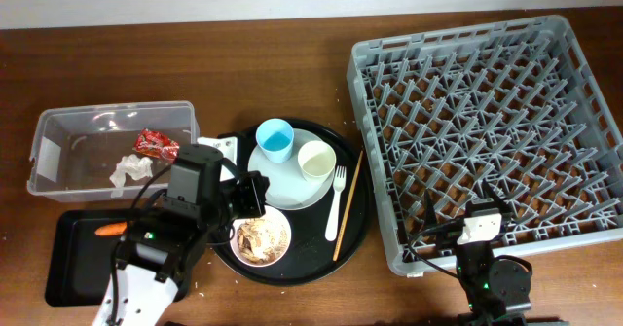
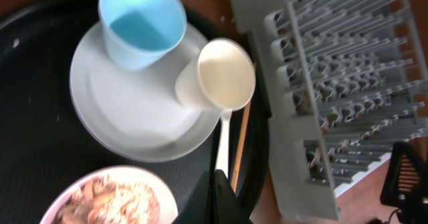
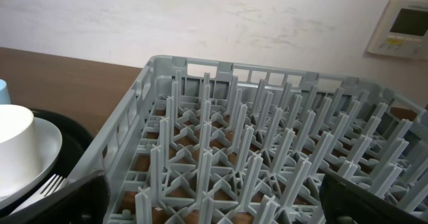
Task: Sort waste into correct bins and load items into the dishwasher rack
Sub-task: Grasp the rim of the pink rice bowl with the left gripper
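Left of the worktop's middle, a clear tub (image 1: 83, 151) holds a red wrapper (image 1: 156, 144) and a crumpled tissue (image 1: 128, 170); a carrot (image 1: 112, 230) lies in the shallow black tray (image 1: 73, 268). On the round tray (image 1: 302, 265), a blue cup (image 1: 275, 139) and a cream cup (image 1: 316, 160) stand on the plate (image 1: 287, 185), with the fork (image 1: 337, 204) and chopsticks (image 1: 348, 204) alongside. The left tool (image 2: 223, 190), clenched, hangs above the edge of the bowl (image 1: 287, 243) of rice-like scraps (image 1: 258, 238). The right tool (image 3: 214, 210), jaws spread, hangs over the rack (image 1: 487, 122) at its near edge.

No legible text, tub label (image 1: 46, 153) included.
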Motion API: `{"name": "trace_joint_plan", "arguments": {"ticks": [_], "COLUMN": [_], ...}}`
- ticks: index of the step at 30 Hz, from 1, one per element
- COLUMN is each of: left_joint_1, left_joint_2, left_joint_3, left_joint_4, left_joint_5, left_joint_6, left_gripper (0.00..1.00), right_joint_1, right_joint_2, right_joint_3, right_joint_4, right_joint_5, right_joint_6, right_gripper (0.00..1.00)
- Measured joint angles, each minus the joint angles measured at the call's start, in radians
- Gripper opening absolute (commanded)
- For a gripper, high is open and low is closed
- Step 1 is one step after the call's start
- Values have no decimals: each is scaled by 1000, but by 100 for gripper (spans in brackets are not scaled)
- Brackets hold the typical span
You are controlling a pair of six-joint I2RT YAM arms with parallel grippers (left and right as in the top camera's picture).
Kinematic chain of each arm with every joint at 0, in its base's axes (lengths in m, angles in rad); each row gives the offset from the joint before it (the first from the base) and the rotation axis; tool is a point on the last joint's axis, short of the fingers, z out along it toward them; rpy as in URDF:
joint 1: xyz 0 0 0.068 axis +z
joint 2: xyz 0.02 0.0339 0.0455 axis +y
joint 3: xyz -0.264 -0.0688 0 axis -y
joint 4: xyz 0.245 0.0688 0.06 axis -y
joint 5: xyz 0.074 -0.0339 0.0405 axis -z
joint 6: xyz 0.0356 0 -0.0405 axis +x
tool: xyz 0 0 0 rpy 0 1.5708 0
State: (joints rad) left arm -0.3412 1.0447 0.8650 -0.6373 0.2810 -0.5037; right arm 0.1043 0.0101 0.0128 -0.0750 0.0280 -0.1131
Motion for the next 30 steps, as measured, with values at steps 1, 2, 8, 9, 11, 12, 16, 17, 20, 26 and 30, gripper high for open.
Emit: {"name": "trace_joint_plan", "arguments": {"ticks": [1, 2, 8, 9, 11, 12, 16, 17, 20, 26, 30], "left_joint_1": [0, 0, -4, -9, -31, -42, -118, -158, -280, -351, -351], "left_joint_2": [10, 34, 200, 207, 208, 208, 209, 210, 245, 354, 425], "left_joint_3": [2, 3, 36, 43, 58, 65, 76, 76, 78, 78, 78], "left_joint_4": [-19, -50, -200, -215, -224, -224, -245, -244, -200, -185, -184], "left_joint_5": [-2, -7, -52, -76, -129, -151, -185, -188, -227, -303, -315], "left_joint_6": [-6, -14, -21, -20, -20, -20, -21, -21, -54, -81, -82], "left_gripper": [0, 0, 0, 0, 0, 0, 1, 3, 38, 46, 45], "right_joint_1": [0, 0, 0, 0, 0, 0, 0, 0, 0, 0, 0], "right_joint_2": [0, 0, 0, 0, 0, 0, 0, 0, 0, 0, 0], "right_joint_3": [0, 0, 0, 0, 0, 0, 0, 0, 0, 0, 0], "right_joint_4": [0, 0, 0, 0, 0, 0, 0, 0, 0, 0, 0], "right_joint_5": [0, 0, 0, 0, 0, 0, 0, 0, 0, 0, 0], "right_joint_6": [0, 0, 0, 0, 0, 0, 0, 1, 0, 0, 0], "right_gripper": [99, 99, 99, 99, 99, 99, 99, 99, 99, 99, 99]}}
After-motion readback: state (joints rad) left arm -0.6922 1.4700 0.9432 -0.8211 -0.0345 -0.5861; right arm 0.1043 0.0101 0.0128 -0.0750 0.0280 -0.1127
